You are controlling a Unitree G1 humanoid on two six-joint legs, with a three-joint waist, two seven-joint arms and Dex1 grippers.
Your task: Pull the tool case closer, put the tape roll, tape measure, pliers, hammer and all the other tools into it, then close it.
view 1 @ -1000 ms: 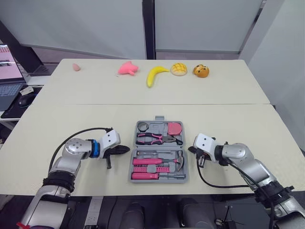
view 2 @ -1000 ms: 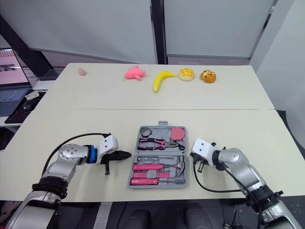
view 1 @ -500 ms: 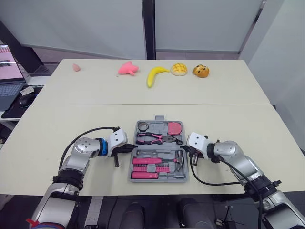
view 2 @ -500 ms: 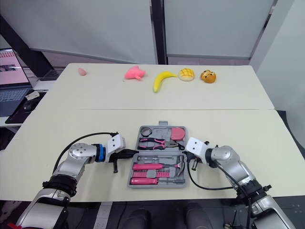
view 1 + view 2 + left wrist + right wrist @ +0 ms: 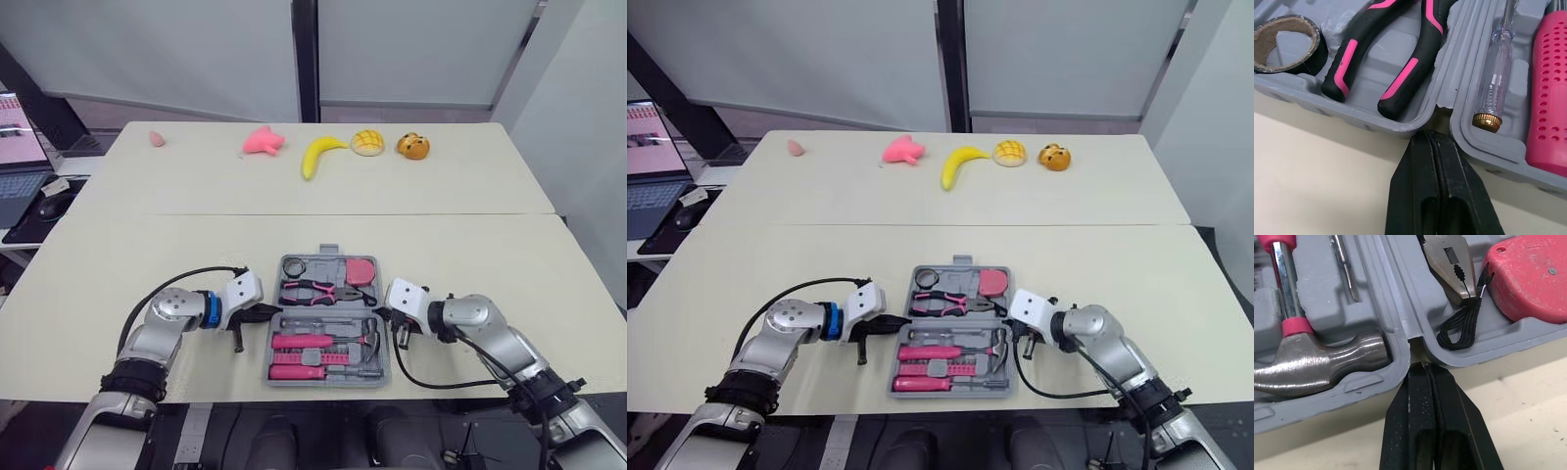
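Tool case (image 5: 1366,120): open flat at the tabletop's (image 5: 147,255) near edge, pliers (image 5: 313,288) and hammer (image 5: 1317,357) seated; left gripper (image 5: 1430,142) and right gripper (image 5: 1422,369), both pressed together, at its hinge notches; packing seemingly done, next fold one half shut.

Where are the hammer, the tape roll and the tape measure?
hammer (image 5: 1317,364), right wrist view, on its steel head.
tape roll (image 5: 1321,53), left wrist view, on its black outer wall.
tape measure (image 5: 1528,279), right wrist view, on its red casing.

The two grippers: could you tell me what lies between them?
The open tool case lies between the left gripper and right gripper, in the left eye view.
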